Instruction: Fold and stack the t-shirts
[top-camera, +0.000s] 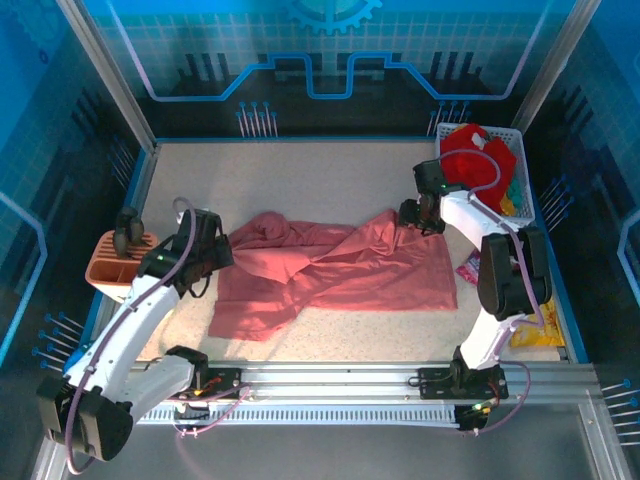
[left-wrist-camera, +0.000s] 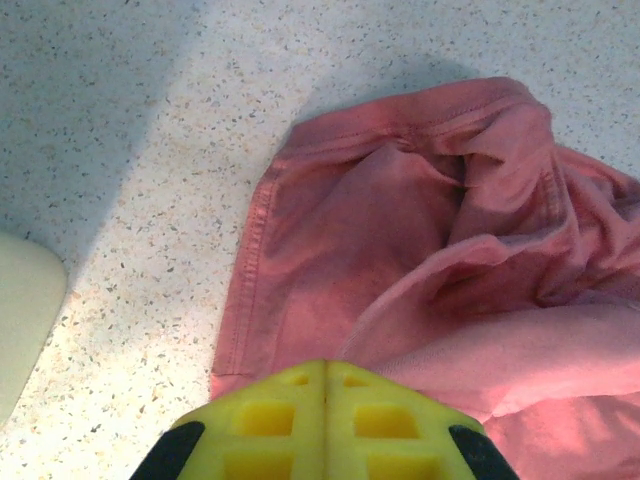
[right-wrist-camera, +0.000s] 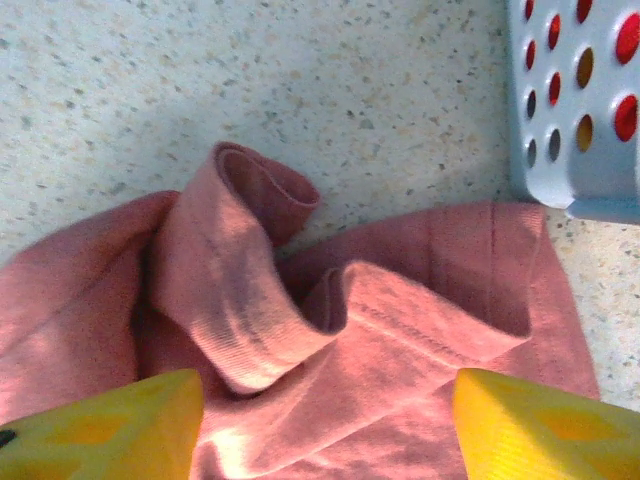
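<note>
To spread the pink shirt (top-camera: 330, 275), rumpled at the centre of the table (top-camera: 300, 170), we close the right gripper (right-wrist-camera: 325, 385), now apart over the bunched edge at 2 o'clock, on one layer only, while the left gripper (left-wrist-camera: 325, 365) sits closed at 9 o'clock.

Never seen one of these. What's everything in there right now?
salmon-pink cloth t-shirt: one, pink, crumpled mid-table
red cloth t-shirt: one, red, in the basket
white perforated plastic basket: one, white, far right corner
yellow and green cloth: some, in the basket
crinkly snack packets: two, pink-purple and yellow, right edge
orange plastic rack: one, orange, left edge
left arm: one, white-black, jaws shut at pink shirt's left edge
right arm: one, white-black, jaws open over its right corner
</note>
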